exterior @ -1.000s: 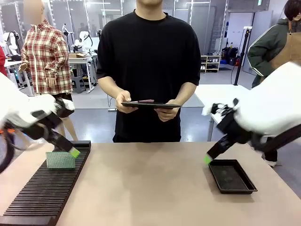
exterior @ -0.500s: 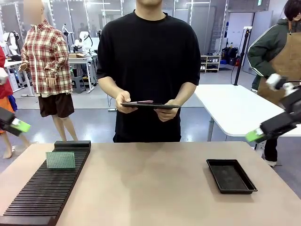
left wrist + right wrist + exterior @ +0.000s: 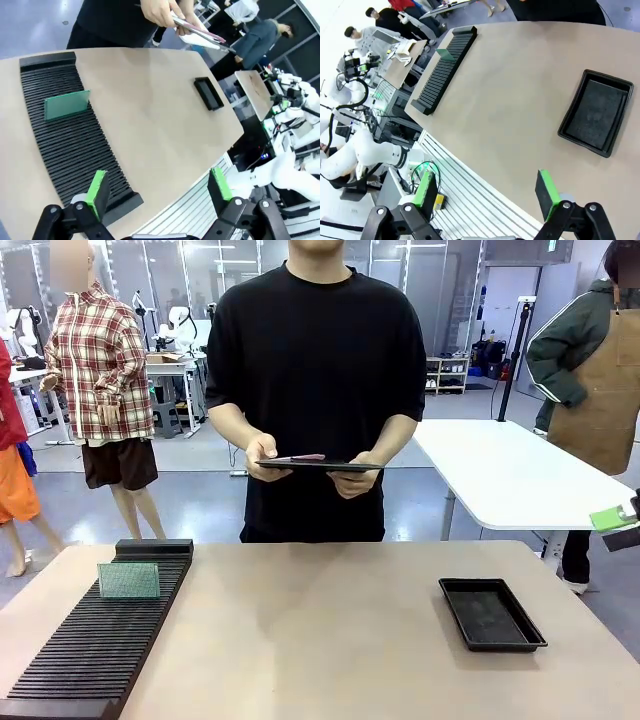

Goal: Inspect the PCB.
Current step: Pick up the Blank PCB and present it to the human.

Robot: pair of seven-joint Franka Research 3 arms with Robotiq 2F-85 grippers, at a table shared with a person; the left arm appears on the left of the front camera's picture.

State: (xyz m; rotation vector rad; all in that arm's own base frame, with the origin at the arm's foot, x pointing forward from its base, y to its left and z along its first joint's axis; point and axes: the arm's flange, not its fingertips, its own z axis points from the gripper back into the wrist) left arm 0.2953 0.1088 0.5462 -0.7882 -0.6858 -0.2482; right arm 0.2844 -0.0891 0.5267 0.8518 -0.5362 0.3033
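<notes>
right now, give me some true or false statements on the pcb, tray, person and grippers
The PCB stands upright in the black slotted rack. True.
The left gripper grips the PCB. False: it is open, well apart from it.
The person holds a clipboard. True.
The black tray sits on the robot's left. False: it sits on the robot's right.
The right gripper is shut. False: open.

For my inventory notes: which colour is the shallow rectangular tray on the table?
Black; the shallow rectangular tray shows best in the right wrist view.
</notes>
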